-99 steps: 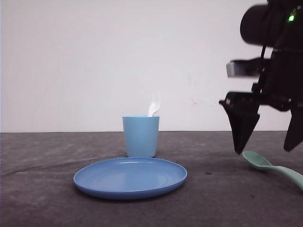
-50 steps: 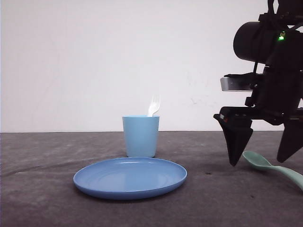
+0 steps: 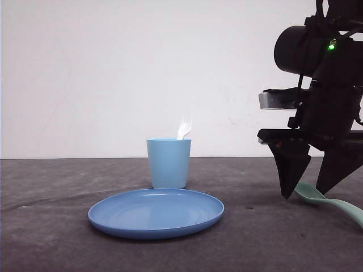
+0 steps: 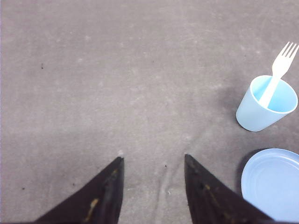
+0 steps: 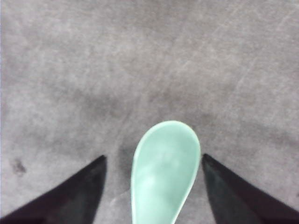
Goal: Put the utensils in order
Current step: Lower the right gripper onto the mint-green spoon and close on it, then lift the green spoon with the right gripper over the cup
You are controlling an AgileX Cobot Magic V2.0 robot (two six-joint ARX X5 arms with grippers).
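Surface: grey bench (image 3: 51, 226), white wall behind
Utensils: two, one small white plastic fork (image 3: 185, 128) standing in one light blue plastic cup (image 3: 168, 163); one pale mint-green plastic spoon (image 5: 164, 172) flat near right edge
Plates: one round blue plastic plate (image 3: 156, 212)
Right gripper (image 3: 311, 192): fingers apart, straddling spoon bowl
Left gripper (image 4: 153, 161): fingers apart, empty

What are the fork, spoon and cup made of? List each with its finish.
Fork: looks like white plastic, thin and moulded, slightly glossy.
Spoon: likely mint-green plastic, smooth with a soft sheen across the bowl.
Cup: apparently light blue plastic, uniform colour, thin rim, matte to satin surface.
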